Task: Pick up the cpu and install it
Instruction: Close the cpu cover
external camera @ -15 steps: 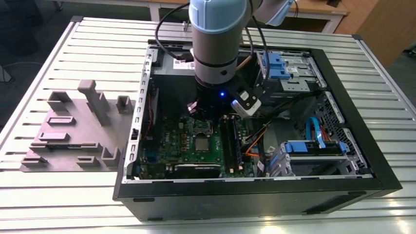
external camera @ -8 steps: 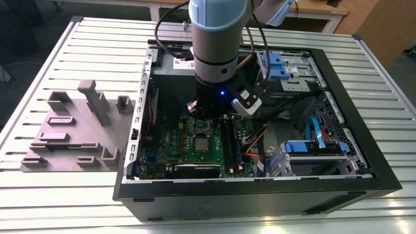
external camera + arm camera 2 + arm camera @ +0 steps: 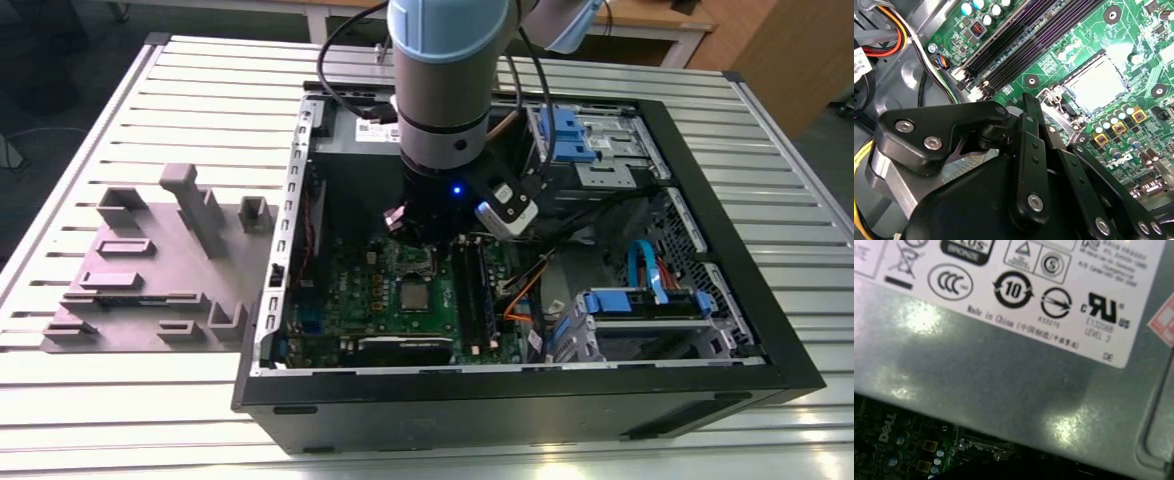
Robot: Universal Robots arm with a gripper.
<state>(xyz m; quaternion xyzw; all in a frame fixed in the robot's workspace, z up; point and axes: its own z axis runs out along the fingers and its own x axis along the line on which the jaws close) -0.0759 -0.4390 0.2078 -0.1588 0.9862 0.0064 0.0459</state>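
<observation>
The cpu [image 3: 416, 296] is a small pale grey square lying flat in the socket on the green motherboard [image 3: 350, 300], inside the open computer case. In the second wrist view the cpu [image 3: 1097, 82] sits within the silver socket frame [image 3: 1054, 95]. My gripper [image 3: 424, 232] hangs on the arm over the board, a little toward the case's back from the cpu. Its black linkage shows in the second wrist view, where the gripper [image 3: 1029, 102] ends just beside the socket frame's corner, apart from the cpu.
The black case wall [image 3: 534, 395] rings the board. Dark memory slots [image 3: 1019, 45] run beside the socket. A grey box with a white label [image 3: 1004, 375] lies close to the wrist. Blue drive brackets [image 3: 647, 300] and cables [image 3: 527, 290] fill the exterior view's right. A grey fixture [image 3: 160, 260] stands outside.
</observation>
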